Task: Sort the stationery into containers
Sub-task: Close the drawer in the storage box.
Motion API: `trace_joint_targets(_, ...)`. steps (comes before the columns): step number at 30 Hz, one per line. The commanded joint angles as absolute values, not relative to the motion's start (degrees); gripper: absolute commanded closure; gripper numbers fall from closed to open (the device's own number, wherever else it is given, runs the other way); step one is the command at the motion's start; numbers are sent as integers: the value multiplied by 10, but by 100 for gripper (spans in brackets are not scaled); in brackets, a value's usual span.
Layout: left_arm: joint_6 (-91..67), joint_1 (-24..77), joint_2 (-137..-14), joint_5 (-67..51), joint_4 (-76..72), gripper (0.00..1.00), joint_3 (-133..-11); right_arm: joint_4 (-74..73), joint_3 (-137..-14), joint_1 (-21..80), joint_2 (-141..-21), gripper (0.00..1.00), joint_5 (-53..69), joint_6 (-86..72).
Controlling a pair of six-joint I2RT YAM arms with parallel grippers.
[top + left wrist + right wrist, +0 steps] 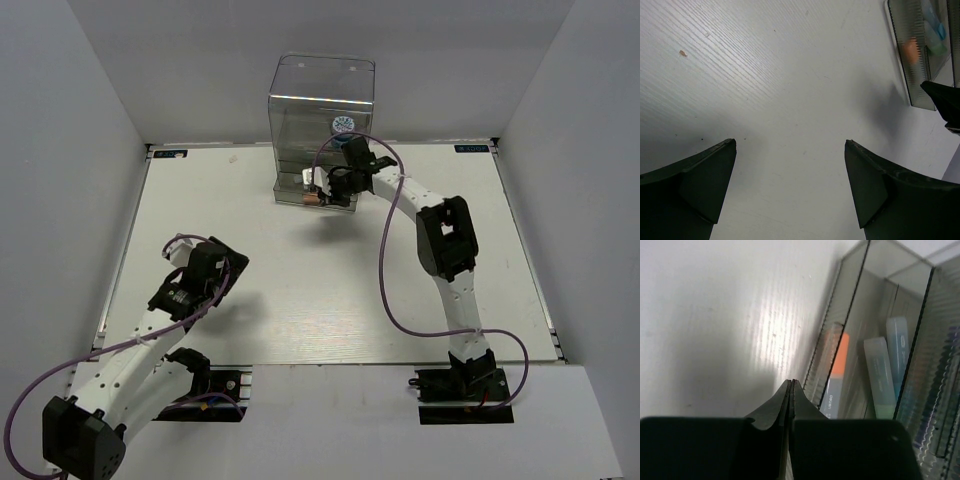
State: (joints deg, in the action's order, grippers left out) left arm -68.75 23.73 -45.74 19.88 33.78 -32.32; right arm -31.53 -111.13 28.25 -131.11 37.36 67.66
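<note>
Tiny print on the orange-capped marker (836, 376), too blurred for reading.

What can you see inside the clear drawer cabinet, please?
Through the cabinet's ribbed walls: an orange-capped marker, a mint-green marker and a light-blue marker side by side, plus a blue-white roll. The right tool, shut, covers the markers' near ends.

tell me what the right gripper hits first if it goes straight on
Probably the clear ribbed wall of the drawer, just beside the shut right gripper, with an orange marker behind it. Depth is unclear; it might meet the table instead.
</note>
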Motion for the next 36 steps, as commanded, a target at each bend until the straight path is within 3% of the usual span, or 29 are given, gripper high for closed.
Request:
trace_joint_targets(1,-681,236,-461,195,330,1,-331,-249,-1116,280,-1332,100,316,637)
trace_joint_targets(16,-676,241,-477,195,325,1,-348,-101,-1135,279,-1375,100,149,553)
trace_joint_targets(36,-676,241,-476,195,325,1,-348,-75,-1130,253,-1376,100,91,564)
